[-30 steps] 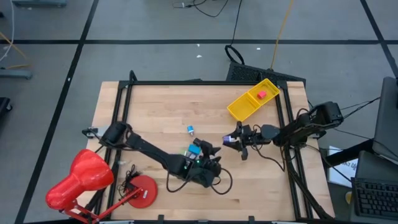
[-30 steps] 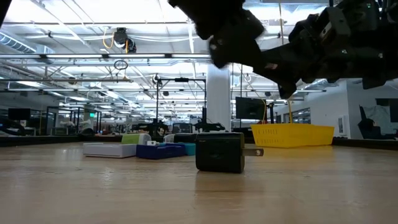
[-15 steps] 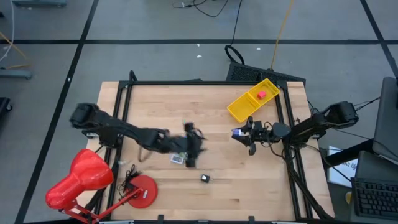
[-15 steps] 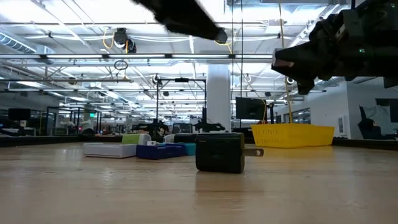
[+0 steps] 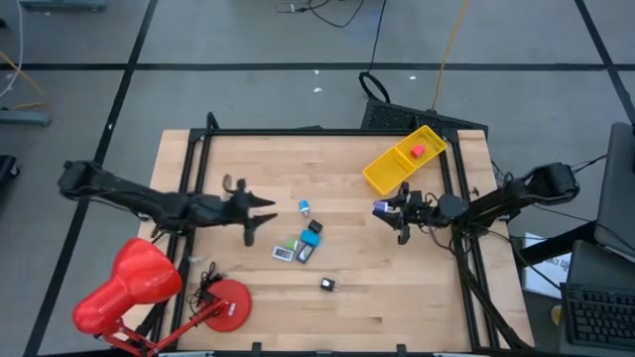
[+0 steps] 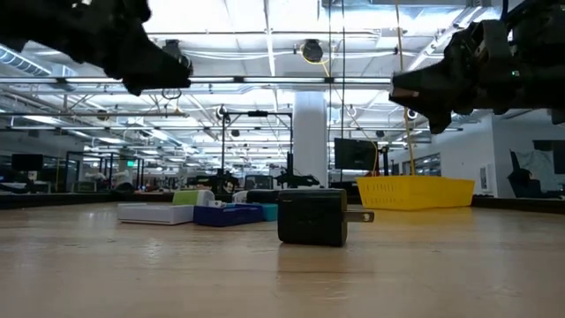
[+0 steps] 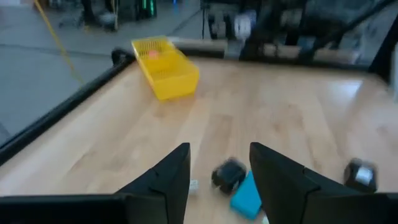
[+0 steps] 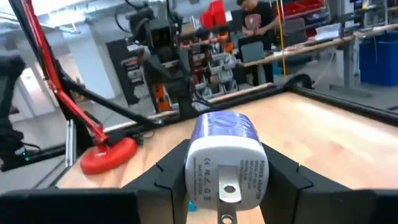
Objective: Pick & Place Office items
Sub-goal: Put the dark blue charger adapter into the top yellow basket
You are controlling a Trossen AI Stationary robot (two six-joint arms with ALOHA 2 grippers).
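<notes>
The right gripper (image 8: 227, 180) is clamped on a blue-and-white power adapter (image 8: 225, 157), held above the table (image 5: 248, 159) just below the yellow tray (image 5: 392, 169), which contains a red piece (image 5: 418, 151). The left gripper (image 5: 260, 213) is part-open with nothing between its fingers (image 7: 163, 180), raised over the table's left half. The remaining office items lie mid-table: a small blue-white piece (image 5: 304, 207), a teal and black cluster (image 5: 306, 241) with a white card (image 5: 284, 253), and a black plug adapter (image 5: 326, 285) nearer the front edge.
</notes>
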